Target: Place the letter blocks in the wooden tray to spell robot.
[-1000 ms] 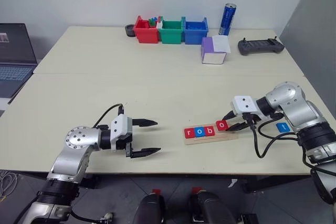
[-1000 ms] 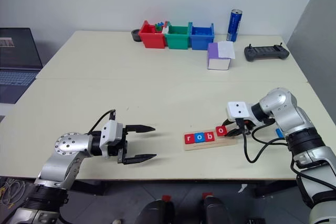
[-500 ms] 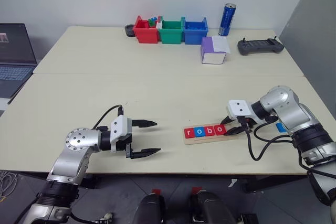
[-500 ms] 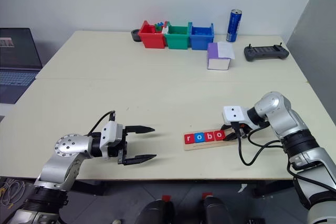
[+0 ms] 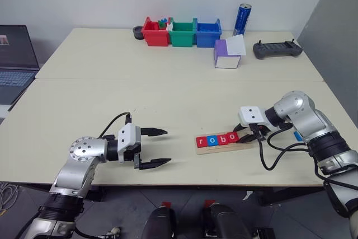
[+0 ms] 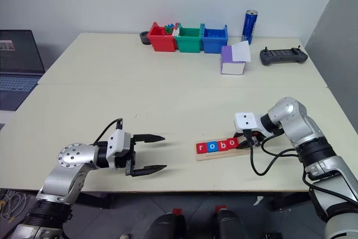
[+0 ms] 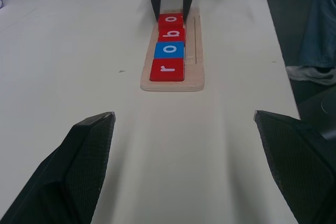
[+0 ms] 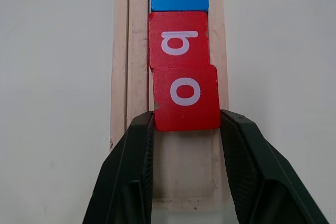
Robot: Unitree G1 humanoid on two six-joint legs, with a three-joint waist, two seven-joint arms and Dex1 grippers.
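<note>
Wooden tray (image 5: 222,144): lies flat on the desk (image 5: 168,99) near its front edge, ahead of the robot's right side; same spot as a second ago.

Letter blocks in tray: three now sit in the groove — red r (image 7: 167,69), blue o (image 7: 169,50), red b (image 7: 171,33); the red second o (image 8: 186,97) is still held.

Change: a second ago the second o stood off the row at the tray's right end, lifted and tilted in the pincer. It is now held low over the groove, its edge touching the b. In the right wrist view it sits slightly askew to the b.

Right pincer (image 8: 186,129): clenched on the second o, one finger on each side edge, tips low over the bare end of the tray. The arm has carried it leftward along the tray over the last second.

Left pincer (image 5: 154,148): released, fingers spread wide, empty; hovers over bare desk well left of the tray, unmoved.

Fifth block: blue t (image 5: 297,135) lies on the desk beyond the right arm, partly hidden by it, well apart from the tray.

Task reading: "robo" is almost spelled — one slot left after the o at the right end. Likely next: let go of the o, withdraw, fetch the t.

Risk: the askew o may shift as the fingers open.
</note>
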